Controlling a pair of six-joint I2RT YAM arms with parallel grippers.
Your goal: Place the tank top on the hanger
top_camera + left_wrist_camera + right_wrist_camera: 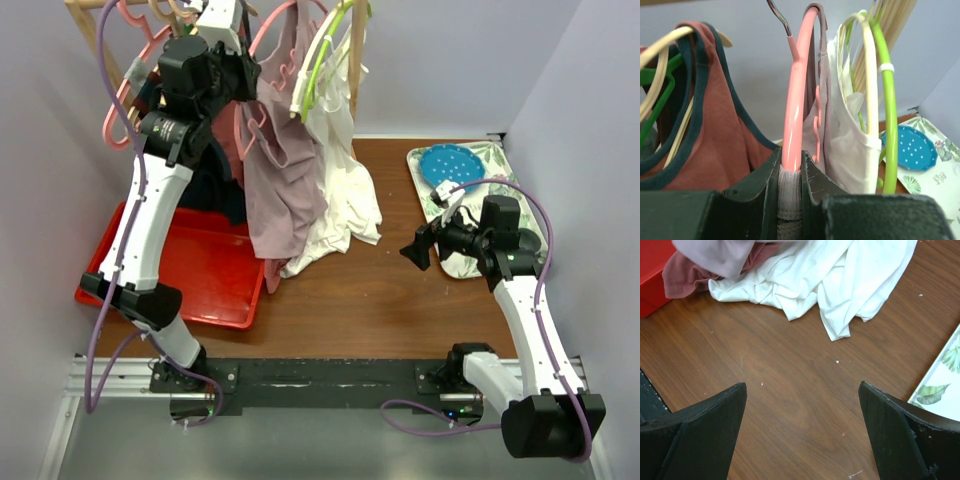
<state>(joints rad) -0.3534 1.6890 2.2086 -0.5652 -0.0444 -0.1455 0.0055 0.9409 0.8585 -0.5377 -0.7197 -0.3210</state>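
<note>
White garment [340, 205] hanging beside lime-green hanger [318, 62], hem lying on table [380, 295]; blue plate [450, 165] sitting in leaf-print tray [505, 162], R side.

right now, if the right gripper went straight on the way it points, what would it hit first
Likely the bare wooden table, short of the white garment; depth is hard to judge.

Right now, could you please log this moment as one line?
left gripper: shut on hanger and tank top | right gripper: open over table | tank top: draped over hanger
</note>
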